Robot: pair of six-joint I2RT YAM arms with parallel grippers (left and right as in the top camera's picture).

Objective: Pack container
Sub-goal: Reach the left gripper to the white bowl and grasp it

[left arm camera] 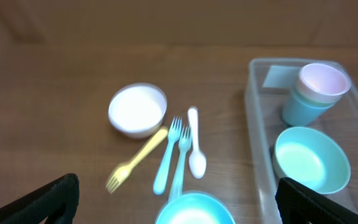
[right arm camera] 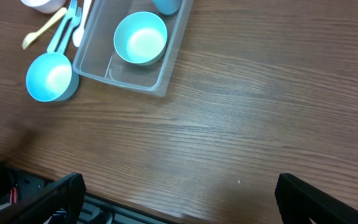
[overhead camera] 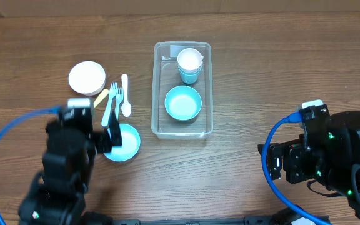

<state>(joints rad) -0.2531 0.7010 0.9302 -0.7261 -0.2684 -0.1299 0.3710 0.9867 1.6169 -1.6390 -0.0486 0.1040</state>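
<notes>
The clear container stands at the table's middle. It holds a teal bowl and a white cup stacked in a teal cup. Left of it lie a white bowl, a yellow fork, two light-blue forks, a white spoon and a blue bowl. My left gripper is open and empty, high above the table and not yet at the blue bowl, whose rim shows between its fingers. My right gripper is open and empty over bare wood, well to the right of the container.
The container also shows in the left wrist view, with the cups and the teal bowl inside. Blue cables run from both arms near the front edge. The table is brown wood.
</notes>
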